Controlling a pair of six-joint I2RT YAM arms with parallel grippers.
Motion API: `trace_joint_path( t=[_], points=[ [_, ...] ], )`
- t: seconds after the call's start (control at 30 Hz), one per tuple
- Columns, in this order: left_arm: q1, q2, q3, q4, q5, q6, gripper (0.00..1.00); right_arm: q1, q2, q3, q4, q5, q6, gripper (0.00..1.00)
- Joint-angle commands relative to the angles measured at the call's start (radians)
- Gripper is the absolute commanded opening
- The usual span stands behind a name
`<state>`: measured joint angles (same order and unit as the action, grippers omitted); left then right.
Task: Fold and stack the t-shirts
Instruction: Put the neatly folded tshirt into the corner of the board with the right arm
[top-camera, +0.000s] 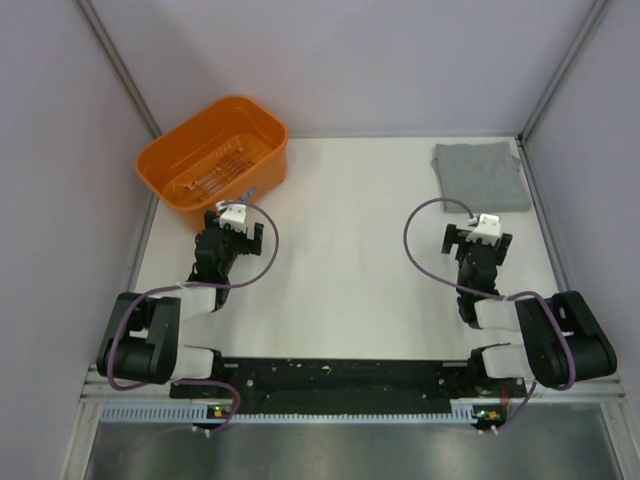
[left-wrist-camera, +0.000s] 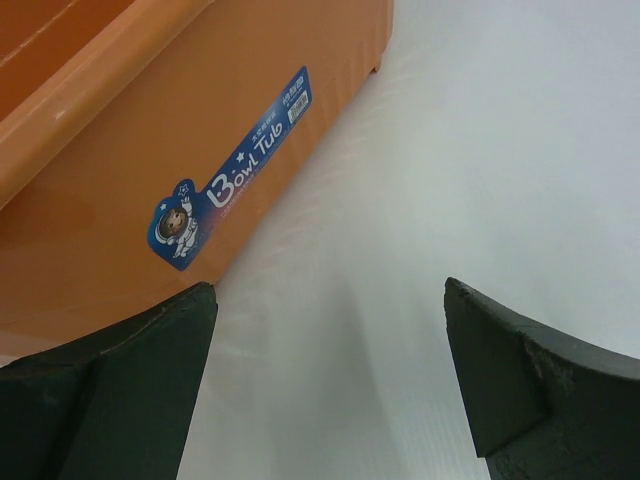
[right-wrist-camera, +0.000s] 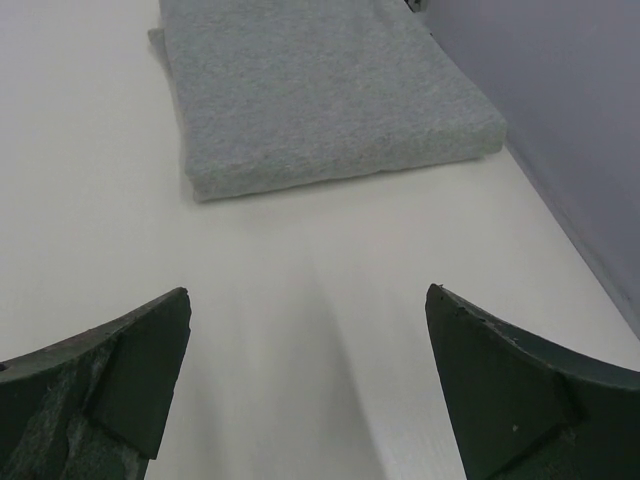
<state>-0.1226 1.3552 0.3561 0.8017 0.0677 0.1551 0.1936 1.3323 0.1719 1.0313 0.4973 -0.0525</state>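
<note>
A heather-grey t-shirt (top-camera: 480, 175) lies folded into a neat rectangle at the far right corner of the white table; it also shows in the right wrist view (right-wrist-camera: 320, 90). My right gripper (top-camera: 478, 238) is open and empty, just short of the shirt's near edge, with bare table between its jaws (right-wrist-camera: 310, 370). My left gripper (top-camera: 232, 228) is open and empty, close to the near side of the orange basket, over bare table (left-wrist-camera: 330, 370).
An orange plastic basket (top-camera: 160, 165) stands at the far left; its side wall with a blue label (left-wrist-camera: 230, 170) is right ahead of my left gripper. Grey walls enclose the table on the left, back and right (right-wrist-camera: 560, 90).
</note>
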Motion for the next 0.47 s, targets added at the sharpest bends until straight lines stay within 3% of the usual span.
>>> trace_joint_path(
  t=[0.0, 0.13, 0.2, 0.43],
  points=[
    [0.006, -0.014, -0.005, 0.071, 0.017, -0.014, 0.99, -0.065, -0.018, 0.006, 0.082, -0.092, 0.08, 0.99],
    [0.006, -0.014, -0.005, 0.071, 0.015, -0.014, 0.99, -0.091, 0.057, -0.002, 0.168, -0.114, 0.091, 0.99],
    [0.006, -0.015, -0.005, 0.073, 0.015, -0.014, 0.99, -0.089, 0.022, 0.004, 0.097, -0.121, 0.108, 0.99],
    [0.006, -0.016, -0.008, 0.076, 0.015, -0.014, 0.99, -0.092, 0.039, -0.002, 0.138, -0.118, 0.098, 0.99]
  ],
)
